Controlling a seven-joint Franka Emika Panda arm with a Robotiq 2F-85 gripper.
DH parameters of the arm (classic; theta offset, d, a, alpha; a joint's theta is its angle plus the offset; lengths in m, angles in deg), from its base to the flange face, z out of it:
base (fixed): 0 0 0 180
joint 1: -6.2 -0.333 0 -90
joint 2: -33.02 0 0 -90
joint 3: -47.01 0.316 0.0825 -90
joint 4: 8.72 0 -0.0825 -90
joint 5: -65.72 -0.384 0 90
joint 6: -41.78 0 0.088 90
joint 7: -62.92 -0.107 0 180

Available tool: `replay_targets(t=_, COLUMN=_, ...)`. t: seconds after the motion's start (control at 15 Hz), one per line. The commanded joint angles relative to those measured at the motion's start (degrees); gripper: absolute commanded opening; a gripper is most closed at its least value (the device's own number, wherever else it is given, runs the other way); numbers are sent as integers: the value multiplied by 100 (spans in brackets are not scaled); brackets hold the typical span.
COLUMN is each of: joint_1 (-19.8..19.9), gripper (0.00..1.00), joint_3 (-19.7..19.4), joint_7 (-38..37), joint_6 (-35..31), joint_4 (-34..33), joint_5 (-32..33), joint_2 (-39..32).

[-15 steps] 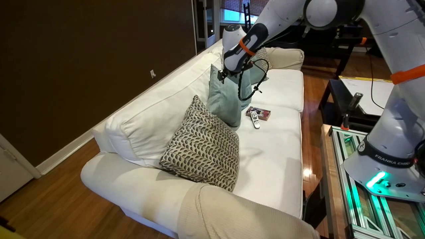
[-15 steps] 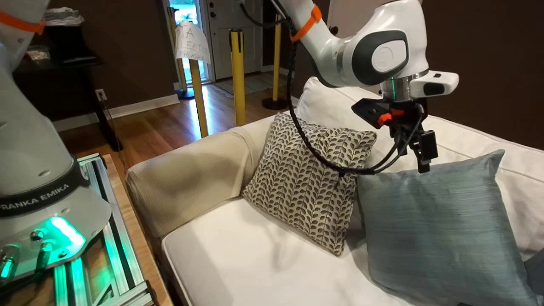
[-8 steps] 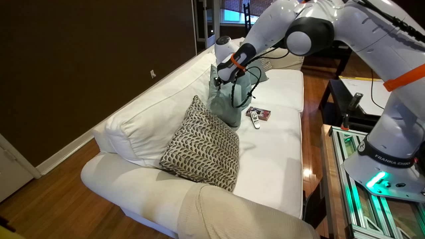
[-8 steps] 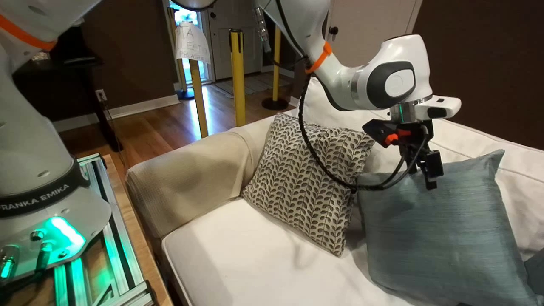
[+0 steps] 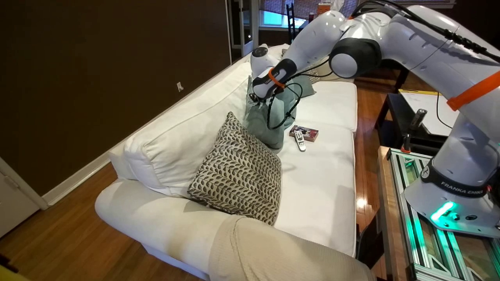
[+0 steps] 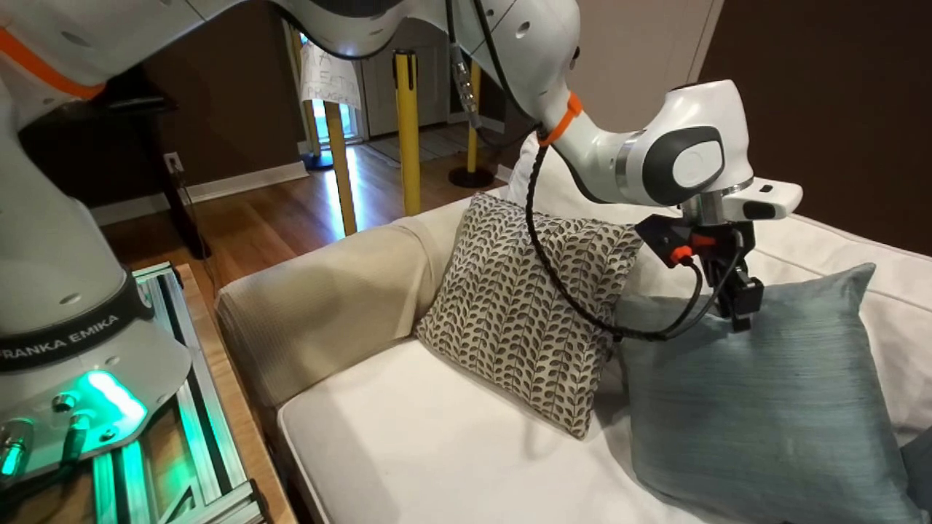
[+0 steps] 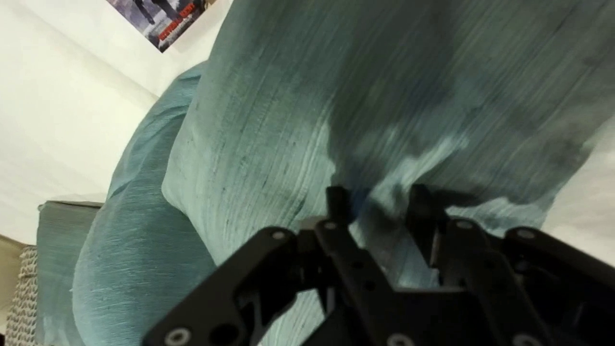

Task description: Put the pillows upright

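Black two-finger gripper (image 7: 377, 206) sits lower than half a second ago, now down near the upper edge of a light teal square fabric pillow (image 6: 764, 407), whose upper corner is slightly shifted. Wrist view: jaws closing on a pinch of that pillow's fabric, creases running out from the jaws. Pillow stands tilted back toward the white back cushion (image 5: 195, 125) of the white fabric sofa (image 5: 320, 195). Between it and the beige-covered sofa arm (image 6: 328, 313), the black-and-cream leaf-patterned square pillow (image 6: 510, 320) leans askew; contact between the two pillows cannot be told. Second light teal pillow (image 7: 144, 250) is partly covered by the first one in wrist view. White remote control (image 5: 299, 141) overlaps a small printed box (image 5: 311, 134) on the seat.
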Motion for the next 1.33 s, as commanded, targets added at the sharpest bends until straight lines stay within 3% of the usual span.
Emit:
replay_targets(t=0.0, joint_1=351, gripper=6, joint_3=310, joint_7=2, joint_6=86, joint_4=-360, joint_5=-329, joint_2=-212)
replay_targets(t=0.13, joint_1=481, gripper=0, joint_3=519, joint_7=69, joint_6=155, joint_4=-229, joint_5=-562, joint_2=-20)
replay_targets(t=0.6, joint_1=778, gripper=1, joint_3=962, joint_7=204, joint_6=228, joint_4=1025, joint_5=-1236, joint_2=1234)
replay_targets(t=0.87, joint_1=1192, gripper=1, joint_3=1395, joint_7=362, joint_6=336, joint_4=1724, joint_5=-1928, joint_2=1912)
replay_targets(t=1.27, joint_1=1724, gripper=1, joint_3=1676, joint_7=931, joint_6=319, joint_4=2428, joint_5=-3032, joint_2=2709)
